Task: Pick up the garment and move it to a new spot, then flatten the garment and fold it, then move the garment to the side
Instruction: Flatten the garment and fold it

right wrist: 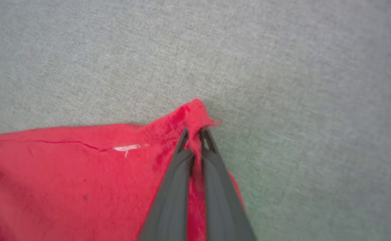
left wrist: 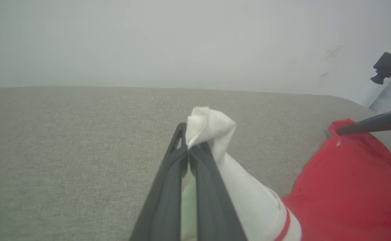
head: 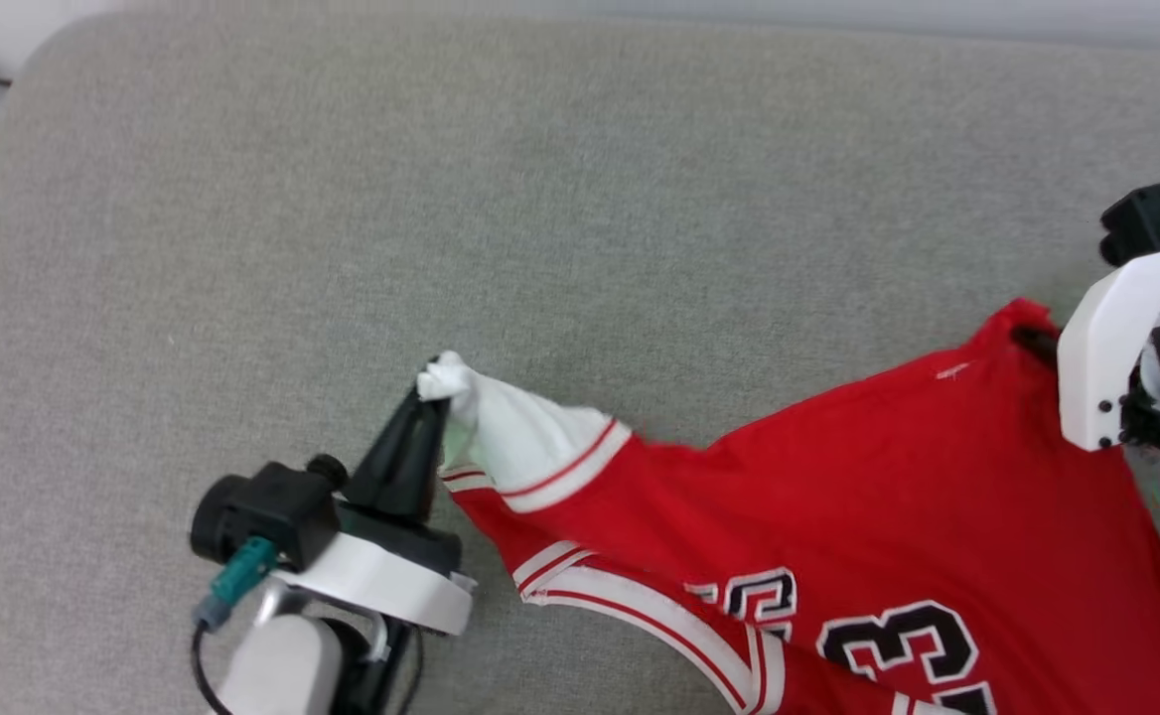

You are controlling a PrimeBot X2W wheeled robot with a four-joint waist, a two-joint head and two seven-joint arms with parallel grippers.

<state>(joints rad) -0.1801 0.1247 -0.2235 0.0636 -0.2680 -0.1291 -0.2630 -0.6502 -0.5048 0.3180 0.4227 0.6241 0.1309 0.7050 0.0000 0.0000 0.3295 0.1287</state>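
1. The garment (head: 838,477) lies spread on the grey upholstered surface (head: 342,199), at the lower right of the head view, numbers (head: 898,641) facing up. Its lower part runs past the picture's edge.
2. The left pincer (head: 434,389) is clenched on the bunched tip of the white sleeve (head: 530,437).
3. The right pincer (right wrist: 195,132) is clenched on a red corner at the garment's far edge.
4. Hazard: each grip takes only a small tip of cloth. A sharp lift or a hard pull apart may drag the cloth out.
5. Hazard: the grips sit at unlike points, a sleeve and a body corner. A lift would probably hang the garment skewed and twisted, which hinders flattening.
6. In the head view, the white bracket (head: 1101,338) covers the right fingertips. The right wrist view shows the red fold nipped between them, near a white stitch mark (right wrist: 128,147).
7. The left wrist view shows the white wad poking beyond the left tips. The head view gives the striped collar trim (head: 640,606).
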